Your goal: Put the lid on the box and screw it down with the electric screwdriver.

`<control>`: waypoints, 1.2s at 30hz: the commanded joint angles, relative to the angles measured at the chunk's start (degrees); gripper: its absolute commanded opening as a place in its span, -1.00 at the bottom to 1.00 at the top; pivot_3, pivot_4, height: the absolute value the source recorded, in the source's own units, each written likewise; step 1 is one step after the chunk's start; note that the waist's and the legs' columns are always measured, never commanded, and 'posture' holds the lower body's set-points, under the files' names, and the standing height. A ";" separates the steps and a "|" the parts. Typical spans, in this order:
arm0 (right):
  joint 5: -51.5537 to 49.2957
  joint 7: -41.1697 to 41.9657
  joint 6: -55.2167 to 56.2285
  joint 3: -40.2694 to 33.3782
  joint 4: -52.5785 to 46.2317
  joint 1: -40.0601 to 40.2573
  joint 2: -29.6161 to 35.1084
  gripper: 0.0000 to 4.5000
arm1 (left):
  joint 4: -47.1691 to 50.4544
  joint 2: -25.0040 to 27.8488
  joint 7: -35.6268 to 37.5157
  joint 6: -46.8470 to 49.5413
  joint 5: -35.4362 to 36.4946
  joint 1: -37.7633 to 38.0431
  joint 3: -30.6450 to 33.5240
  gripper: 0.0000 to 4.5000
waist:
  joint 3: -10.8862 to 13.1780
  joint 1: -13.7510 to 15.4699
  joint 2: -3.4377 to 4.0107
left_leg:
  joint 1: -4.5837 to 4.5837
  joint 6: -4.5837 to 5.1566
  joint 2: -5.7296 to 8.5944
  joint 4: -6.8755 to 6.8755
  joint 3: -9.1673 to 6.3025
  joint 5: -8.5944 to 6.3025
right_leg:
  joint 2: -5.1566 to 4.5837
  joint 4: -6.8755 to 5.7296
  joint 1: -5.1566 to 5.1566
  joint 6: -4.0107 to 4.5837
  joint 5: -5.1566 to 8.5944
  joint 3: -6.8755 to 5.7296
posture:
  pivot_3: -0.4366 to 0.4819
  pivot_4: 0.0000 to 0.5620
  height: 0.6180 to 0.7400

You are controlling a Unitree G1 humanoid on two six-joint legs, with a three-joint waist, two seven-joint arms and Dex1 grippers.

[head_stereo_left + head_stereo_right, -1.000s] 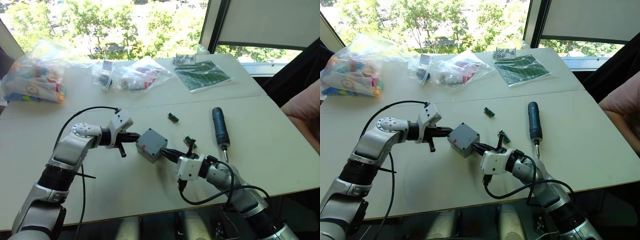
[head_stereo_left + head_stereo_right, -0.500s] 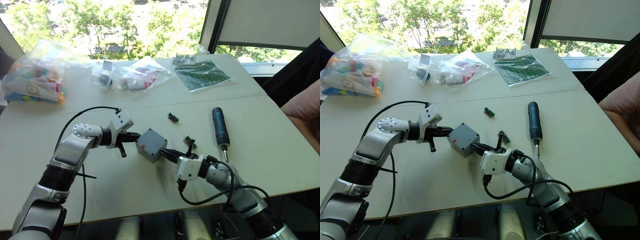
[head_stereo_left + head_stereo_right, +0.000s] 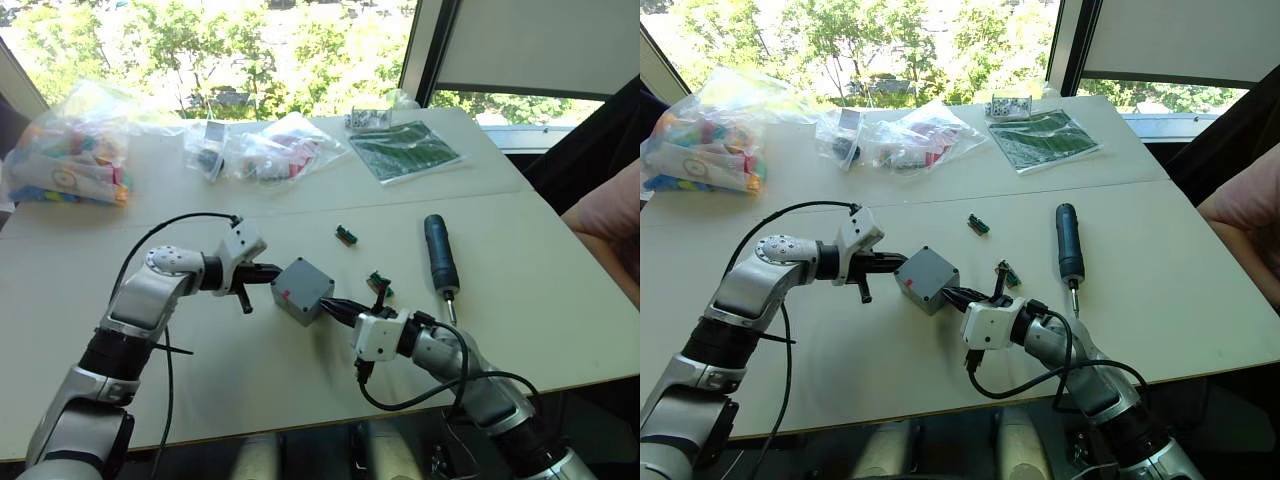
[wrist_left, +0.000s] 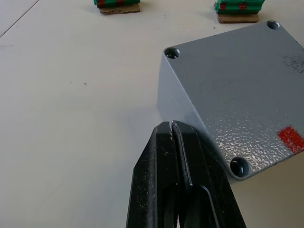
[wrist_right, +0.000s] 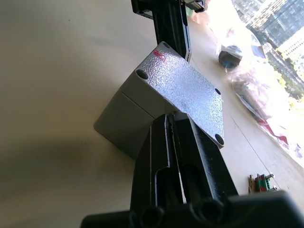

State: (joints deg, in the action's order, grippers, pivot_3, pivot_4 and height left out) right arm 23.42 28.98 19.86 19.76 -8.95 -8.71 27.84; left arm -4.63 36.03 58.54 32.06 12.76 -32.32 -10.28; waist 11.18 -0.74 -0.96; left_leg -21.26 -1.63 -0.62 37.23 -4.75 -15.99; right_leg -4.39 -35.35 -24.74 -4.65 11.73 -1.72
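Observation:
The grey box [image 3: 302, 290] stands mid-table with the lid [image 5: 185, 90] lying flat on top, holes at its corners and a red mark [image 4: 289, 140] near one corner. My left gripper [image 3: 272, 272] is shut, its tip [image 4: 171, 124] against the box's left side. Also shut is my right gripper [image 3: 328, 303], whose tip [image 5: 171, 116] touches the box's near right side just under the lid's edge. The electric screwdriver [image 3: 439, 252] lies on the table to the right of the box, bit pointing toward me, apart from both grippers.
Two small green terminal blocks [image 3: 346, 235] [image 3: 378, 282] lie between box and screwdriver. Plastic bags of parts [image 3: 70, 150] [image 3: 265, 150] and a bagged green board [image 3: 405, 148] sit at the back. A person's arm [image 3: 610, 215] shows at the right edge.

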 commanded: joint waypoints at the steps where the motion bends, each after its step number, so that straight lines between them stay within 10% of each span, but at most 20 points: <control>1: -1.77 -0.43 -0.56 -2.25 -2.99 0.93 0.41 -0.98 | -2.06 0.87 -0.24 -2.70 -0.86 -2.02 1.74 -1.00 | 0.00 0.00 0.00 | 0.00 0.00 0.00 0.01 0.00 0.00 | 0.00 0.00 0.00 0.00 0.00 0.00 | -0.05 -0.47 1.00; 36: -9.77 10.45 -12.50 -1.60 -0.18 -4.48 -1.28 -0.98 | 14.51 -2.20 -4.44 3.98 1.36 9.68 0.61 -1.00 | -0.01 -0.05 -0.01 | 0.06 0.00 -0.01 0.02 0.00 0.00 | 0.04 0.00 0.04 0.32 -0.21 0.02 | -0.05 -0.47 1.00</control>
State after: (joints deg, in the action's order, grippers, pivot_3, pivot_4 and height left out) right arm 14.60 38.71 6.86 16.70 -6.40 -13.27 27.05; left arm 7.68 34.68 54.11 37.12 12.64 -21.55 -10.30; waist 11.17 -0.79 -0.97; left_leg -21.20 -1.63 -0.63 37.25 -4.75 -15.98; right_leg -4.35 -35.35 -24.69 -4.33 11.52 -1.69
